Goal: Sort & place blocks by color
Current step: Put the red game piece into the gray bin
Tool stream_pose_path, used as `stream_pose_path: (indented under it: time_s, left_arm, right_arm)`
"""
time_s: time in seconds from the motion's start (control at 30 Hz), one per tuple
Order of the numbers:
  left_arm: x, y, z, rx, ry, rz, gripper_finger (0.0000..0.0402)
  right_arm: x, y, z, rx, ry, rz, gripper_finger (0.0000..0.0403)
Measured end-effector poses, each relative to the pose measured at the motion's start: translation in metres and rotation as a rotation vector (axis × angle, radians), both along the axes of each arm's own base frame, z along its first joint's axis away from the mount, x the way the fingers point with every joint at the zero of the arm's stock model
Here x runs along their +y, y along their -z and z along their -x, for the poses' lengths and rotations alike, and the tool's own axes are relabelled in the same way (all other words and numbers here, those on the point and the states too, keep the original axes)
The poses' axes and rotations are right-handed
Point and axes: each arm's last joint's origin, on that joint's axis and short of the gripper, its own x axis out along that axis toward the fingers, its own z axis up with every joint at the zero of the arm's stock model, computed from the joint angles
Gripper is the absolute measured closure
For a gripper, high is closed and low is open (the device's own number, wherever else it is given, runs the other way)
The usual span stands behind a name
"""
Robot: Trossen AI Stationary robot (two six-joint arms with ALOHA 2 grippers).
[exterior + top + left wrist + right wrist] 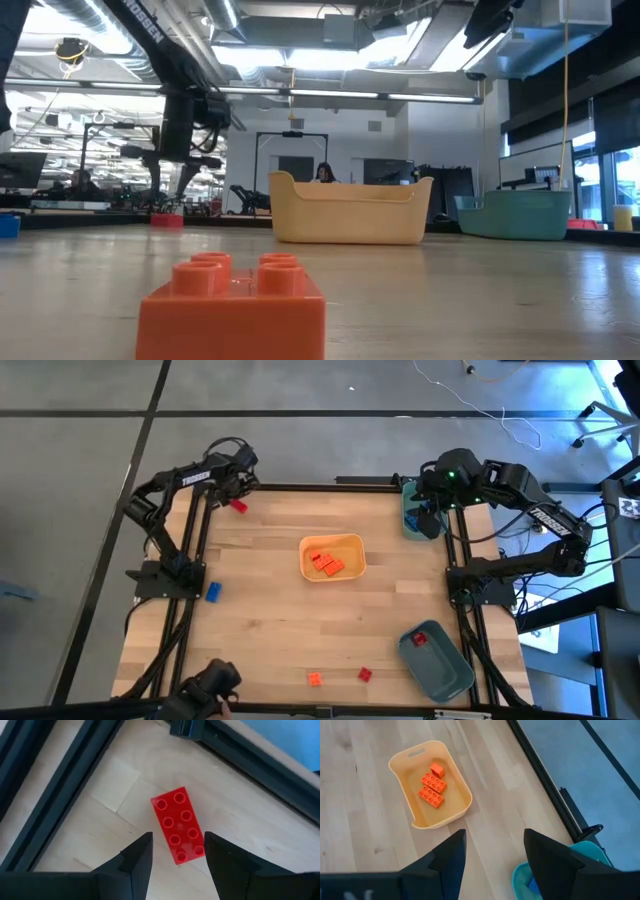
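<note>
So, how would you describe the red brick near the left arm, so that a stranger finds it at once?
Start at the wooden table's far left corner, where the black frame rails meet. The left gripper hovers there, jaws open, over a long red brick lying flat. It is the only block in that corner, with eight studs in two rows.

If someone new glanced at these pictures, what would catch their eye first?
Probably the yellow tray at the table's middle, holding orange blocks. Next, the open left gripper poised over a red block at the table's far left corner.
</note>
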Motion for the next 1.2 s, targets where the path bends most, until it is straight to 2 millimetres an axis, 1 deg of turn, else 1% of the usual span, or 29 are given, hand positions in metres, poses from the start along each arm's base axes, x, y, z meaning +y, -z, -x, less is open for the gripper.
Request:
stream_pose_path:
  time_s: [0.1,0.33,0.47,0.73,0.9,1.03,1.2]
  left_arm:
    - [0.002,0.008,-0.003,-0.01,-0.018,0.017,0.0233]
    - [0.008,0.029,-0.01,-0.107,-0.234,0.063,0.0233]
    - [0.009,0.036,-0.011,-0.1,-0.242,0.079,0.0233]
    - [0.011,0.037,-0.009,-0.081,-0.324,0.048,0.0233]
    - [0.014,0.05,-0.005,-0.079,-0.343,0.107,0.0233]
    - [0.015,0.059,-0.006,-0.071,-0.344,0.15,0.0233]
    - [0.016,0.06,-0.006,-0.032,-0.292,0.137,0.0233]
  right_arm:
    - [0.0,0.0,0.0,0.0,0.001,-0.001,0.0202]
    - [0.0,0.0,0.0,0.001,-0.001,0.0,0.0202]
    - [0.0,0.0,0.0,0.001,-0.001,0.0,0.0202]
    - [0.0,0.0,0.0,0.0,0.002,-0.002,0.0202]
    - [0.0,0.0,0.0,0.0,0.003,-0.003,0.0202]
    - [0.0,0.0,0.0,0.0,0.004,-0.004,0.0202]
    - [0.0,0.0,0.0,-0.006,0.022,-0.017,0.0202]
